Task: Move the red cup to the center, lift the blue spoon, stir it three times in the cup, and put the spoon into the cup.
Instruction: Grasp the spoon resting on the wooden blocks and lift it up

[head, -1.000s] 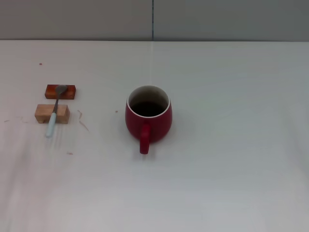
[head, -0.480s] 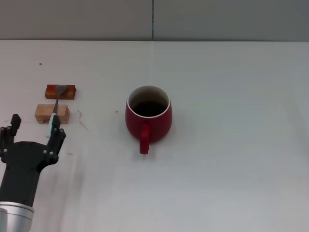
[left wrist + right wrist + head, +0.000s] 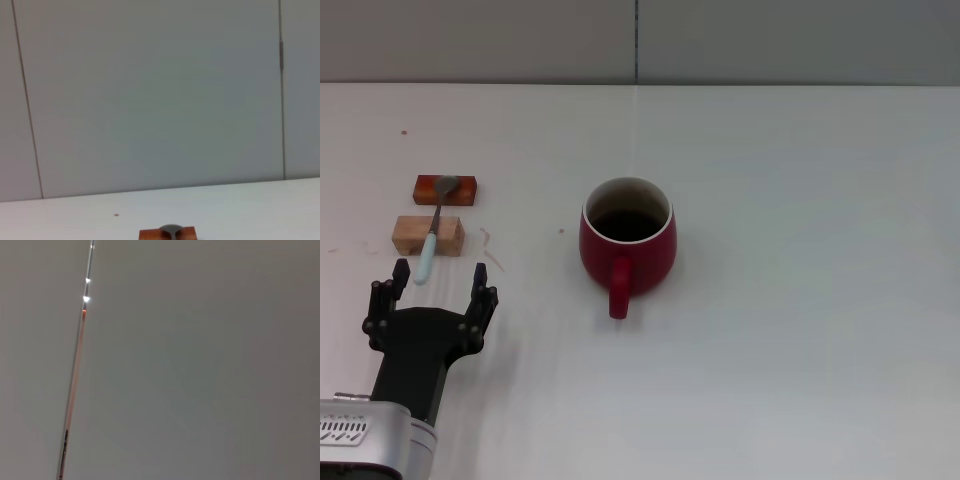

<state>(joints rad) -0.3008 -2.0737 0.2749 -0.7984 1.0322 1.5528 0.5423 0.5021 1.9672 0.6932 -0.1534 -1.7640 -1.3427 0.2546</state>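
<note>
The red cup stands upright near the middle of the white table, its handle toward me. At the left, the blue spoon lies across two wooden blocks, its grey bowl on the far reddish block and its pale handle over the near tan block. My left gripper is open just in front of the spoon's handle end, fingers spread to either side and the tip of the handle between them. The right gripper is out of view; the right wrist view shows only a grey wall.
Small specks and scuff marks dot the tabletop near the blocks. A grey panelled wall runs behind the table's far edge. Bare white table stretches to the right of the cup.
My left arm has come in from the lower left and shifted right, now lined up in front of the spoon's handle with its fingers spread. Cup and spoon have not moved.
</note>
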